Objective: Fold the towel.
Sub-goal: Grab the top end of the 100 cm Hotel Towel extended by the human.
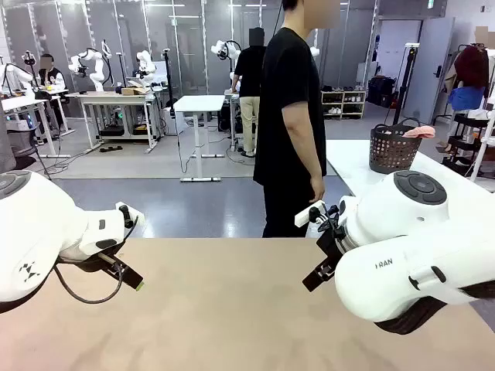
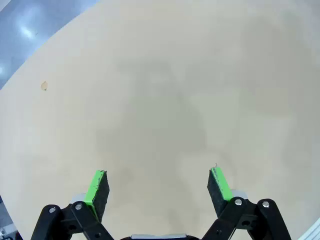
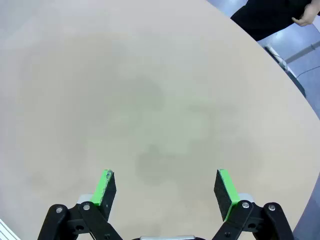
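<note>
Two robot arms wait over a beige desk [image 2: 160, 75]. Seen from the left wrist, the left pincer [image 2: 159, 182] hovers above it, green-padded fingers [image 2: 97, 187] spread wide with nothing between them. A small brown spot [image 2: 44, 85] marks the desk surface at 10 o'clock.

The right wrist view has the right pincer [image 3: 167, 189] equally wide open and holding nothing, with the desk [image 3: 125, 75] beneath it. At 1 o'clock, past the desk's curved edge, are a person's black clothing [image 3: 265, 17] and one hand [image 3: 302, 20] above grey floor [image 3: 305, 65].

From the front, the left arm [image 1: 46, 232] comes in at 8 o'clock, its pincer [image 1: 128, 270] angled down toward the desk [image 1: 224, 309]. The right arm [image 1: 418, 255] fills 4 o'clock, its pincer [image 1: 319, 270] pointing toward the desk's middle. The two pincers are well apart.

Beyond the desk's far edge, at 12 o'clock, the person [image 1: 290, 116] in a black T-shirt and black trousers stands side-on, a hand [image 1: 315, 189] hanging by the hip.

Farther back, at 2 o'clock, a dark openwork basket [image 1: 393, 151] with handles stands on a white desk [image 1: 352, 166]. The salmon-pink towel [image 1: 421, 131] lies bunched at the basket's top on its right side, well apart from both pincers.
</note>
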`<state>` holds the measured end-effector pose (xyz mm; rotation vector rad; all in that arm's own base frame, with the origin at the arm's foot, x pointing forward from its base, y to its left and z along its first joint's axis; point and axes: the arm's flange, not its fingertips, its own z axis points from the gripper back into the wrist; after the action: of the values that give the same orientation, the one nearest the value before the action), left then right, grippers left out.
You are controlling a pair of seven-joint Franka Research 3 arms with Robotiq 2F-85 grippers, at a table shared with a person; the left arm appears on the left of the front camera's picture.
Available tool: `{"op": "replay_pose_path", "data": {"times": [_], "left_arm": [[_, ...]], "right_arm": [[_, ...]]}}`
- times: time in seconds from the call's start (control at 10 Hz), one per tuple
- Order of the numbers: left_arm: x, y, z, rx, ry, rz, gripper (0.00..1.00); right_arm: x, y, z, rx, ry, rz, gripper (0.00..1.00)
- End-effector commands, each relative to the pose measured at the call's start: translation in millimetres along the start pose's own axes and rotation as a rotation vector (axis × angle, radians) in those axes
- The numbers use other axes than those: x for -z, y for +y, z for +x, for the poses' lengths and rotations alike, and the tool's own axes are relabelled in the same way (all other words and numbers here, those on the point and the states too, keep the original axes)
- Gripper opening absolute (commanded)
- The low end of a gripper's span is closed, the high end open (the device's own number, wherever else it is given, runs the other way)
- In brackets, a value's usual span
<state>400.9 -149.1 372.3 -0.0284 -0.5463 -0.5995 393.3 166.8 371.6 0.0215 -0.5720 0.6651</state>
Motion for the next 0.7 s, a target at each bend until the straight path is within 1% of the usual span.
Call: {"op": "replay_pose_path", "data": {"times": [0.0, 0.6], "left_arm": [[0.0, -0.1, 0.1, 0.0, 0.0, 0.0, 1.0], [0.0, -0.1, 0.1, 0.0, 0.0, 0.0, 1.0]], "right_arm": [[0.0, 0.0, 0.0, 0.0, 0.0, 0.0, 1.0], [0.0, 0.0, 0.0, 0.0, 0.0, 0.0, 1.0]]}}
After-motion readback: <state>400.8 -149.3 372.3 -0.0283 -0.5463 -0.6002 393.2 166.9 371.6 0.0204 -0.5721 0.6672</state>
